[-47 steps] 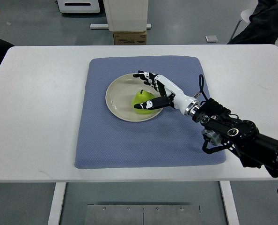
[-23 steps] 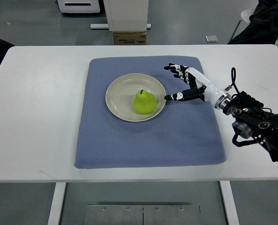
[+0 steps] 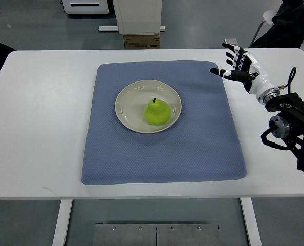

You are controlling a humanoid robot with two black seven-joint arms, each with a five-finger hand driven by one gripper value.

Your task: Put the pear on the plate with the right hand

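The right hand [image 3: 237,62] has withdrawn from the plate [image 3: 129,97] to the mat's [image 3: 162,154] far right corner, fingers spread, holding nothing. The pear [image 3: 157,111] stands upright on the plate, released; placement appears complete.

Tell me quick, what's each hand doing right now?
Left hand: not in view.
Right hand: open, fingers spread, holding nothing, off the mat's far right corner.

The right hand [image 3: 237,64] hovers with fingers [image 3: 229,58] spread, its arm entering from the right.
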